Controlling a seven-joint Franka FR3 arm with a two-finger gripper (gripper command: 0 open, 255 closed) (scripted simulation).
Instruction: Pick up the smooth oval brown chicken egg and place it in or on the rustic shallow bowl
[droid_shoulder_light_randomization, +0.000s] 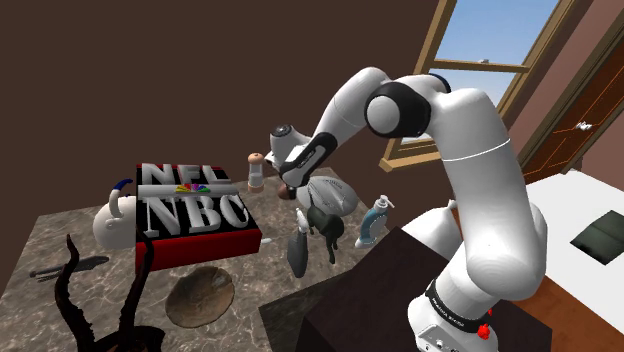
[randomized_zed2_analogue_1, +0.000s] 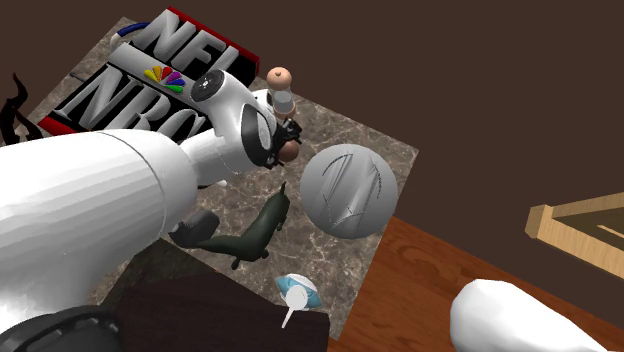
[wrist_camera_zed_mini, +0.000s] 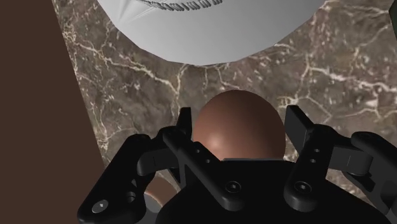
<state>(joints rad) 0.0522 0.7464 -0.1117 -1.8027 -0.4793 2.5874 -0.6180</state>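
Observation:
The smooth brown egg (wrist_camera_zed_mini: 236, 124) sits between my two black fingers (wrist_camera_zed_mini: 185, 123), which press against its sides just over the marble tabletop (wrist_camera_zed_mini: 331, 76). In the second exterior view the egg (randomized_zed2_analogue_1: 289, 151) peeks out under my gripper (randomized_zed2_analogue_1: 283, 138), beside a big grey round object (randomized_zed2_analogue_1: 345, 190). From the shoulder view my gripper (droid_shoulder_light_randomization: 292, 186) is low over the back of the table, right of the NFL NBC box (droid_shoulder_light_randomization: 195, 212). The shallow brown bowl (droid_shoulder_light_randomization: 200, 297) lies near the table's front edge, well away from the gripper.
A shaker with a brown top (droid_shoulder_light_randomization: 257, 171) stands just behind the gripper. A dark animal figure (droid_shoulder_light_randomization: 326, 226), a pale blue bottle (droid_shoulder_light_randomization: 374, 222), a white teapot (droid_shoulder_light_randomization: 108, 226) and a black branching piece (droid_shoulder_light_randomization: 78, 300) also stand on the table. My stand (droid_shoulder_light_randomization: 360, 300) borders the front right.

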